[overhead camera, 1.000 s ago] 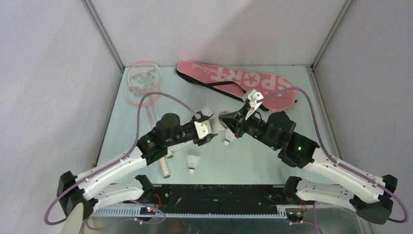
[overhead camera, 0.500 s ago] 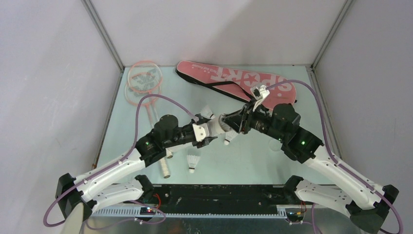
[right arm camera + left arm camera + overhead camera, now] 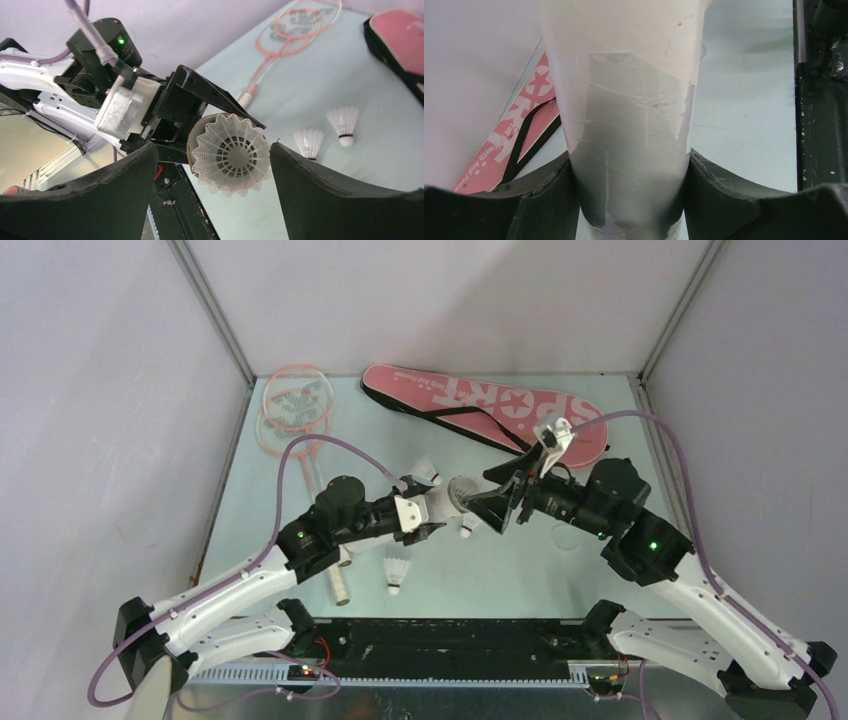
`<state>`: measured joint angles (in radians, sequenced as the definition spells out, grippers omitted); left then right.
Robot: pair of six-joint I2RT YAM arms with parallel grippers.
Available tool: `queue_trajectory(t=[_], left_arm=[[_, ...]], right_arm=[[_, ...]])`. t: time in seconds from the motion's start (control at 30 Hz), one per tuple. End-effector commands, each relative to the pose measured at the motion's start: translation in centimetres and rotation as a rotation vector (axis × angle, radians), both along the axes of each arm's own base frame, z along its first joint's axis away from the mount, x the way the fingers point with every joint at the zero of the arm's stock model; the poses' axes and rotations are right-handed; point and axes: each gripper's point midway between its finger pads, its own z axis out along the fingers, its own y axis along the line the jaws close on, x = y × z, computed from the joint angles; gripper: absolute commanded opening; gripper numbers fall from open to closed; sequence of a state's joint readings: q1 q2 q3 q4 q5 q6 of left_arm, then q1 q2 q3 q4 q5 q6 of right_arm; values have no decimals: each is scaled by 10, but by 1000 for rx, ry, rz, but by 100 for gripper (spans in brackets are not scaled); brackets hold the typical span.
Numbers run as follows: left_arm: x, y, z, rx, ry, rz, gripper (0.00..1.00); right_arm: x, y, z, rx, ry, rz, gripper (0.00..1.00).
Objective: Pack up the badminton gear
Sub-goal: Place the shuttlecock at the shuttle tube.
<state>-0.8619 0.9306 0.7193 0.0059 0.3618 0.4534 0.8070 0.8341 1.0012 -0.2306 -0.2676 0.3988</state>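
We record: left claw gripping 1 white tube; right claw spread wide, facing 1 shuttlecock lodged in the tube's mouth; other shuttlecocks loose on the bench.

Shuttlecock across tube mouth (fully)

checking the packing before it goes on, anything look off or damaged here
The white tube in the left gripper carries a wrinkled, ragged-edged patch of clear tape, like a repair. A shuttlecock sits at its mouth, skirt flaring past the rim, not pushed in.
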Motion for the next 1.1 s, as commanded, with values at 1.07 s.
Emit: queue_trajectory(t=[1.07], left_arm=[[-18, -4, 26, -45, -94, -115, 36]], right_arm=[[68, 16, -72, -354, 75, -250, 99]])
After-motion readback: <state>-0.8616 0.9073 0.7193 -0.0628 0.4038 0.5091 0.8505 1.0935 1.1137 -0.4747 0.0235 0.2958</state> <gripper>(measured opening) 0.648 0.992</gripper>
